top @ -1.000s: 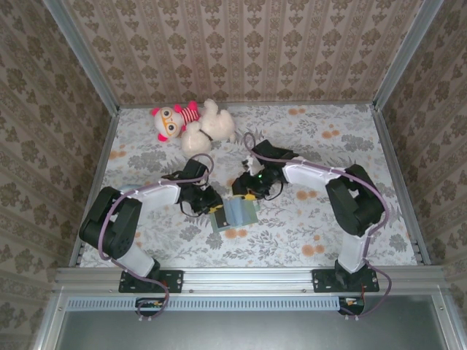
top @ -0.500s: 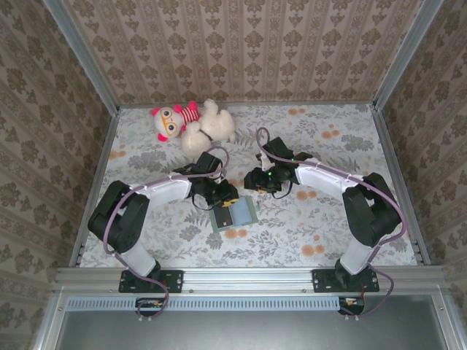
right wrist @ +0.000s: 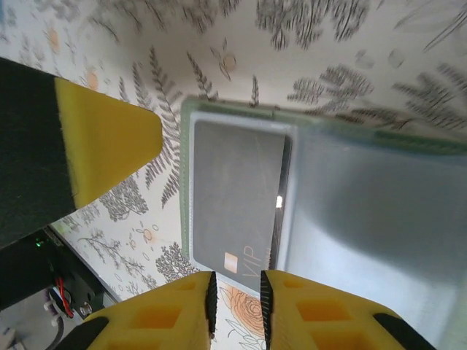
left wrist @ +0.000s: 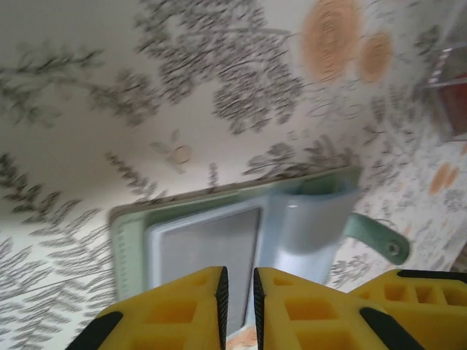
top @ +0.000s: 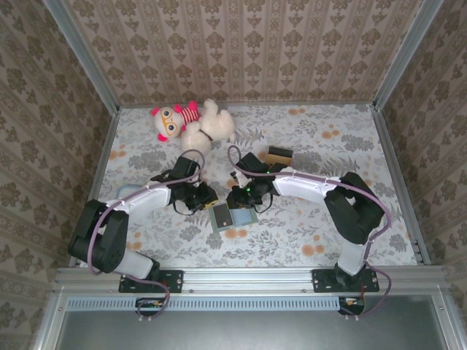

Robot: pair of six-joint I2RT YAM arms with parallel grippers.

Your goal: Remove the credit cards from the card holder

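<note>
**One card still in the wallet, both pincers right at it**

One grey card (right wrist: 233, 197), marked VIP, sits in the left-hand pocket of the wallet (top: 235, 216), and that's your job. The wallet lies flat and open on the flowered table (top: 328, 219), mid-table, just ahead of the two arms.

Your left pincer (left wrist: 237, 273) hovers at the wallet's left edge with its fingers pressed almost together, and I see nothing between them. Your right pincer (right wrist: 236, 277) hangs at the wallet's far edge, fingers drawn just as close. No grip shows from here; the card looks flat and seated.

Progress? By my reading, early to middling. The wallet is open and the card is exposed, but it's not out. The right-hand pocket looks blank, though I can't tell whether anything hides under it. Farther back, beside your right arm, lies a small dark and tan thing (top: 279, 155); it's too small for me to call it a card.

You've yet to catch that card's edge and slide it free.
</note>
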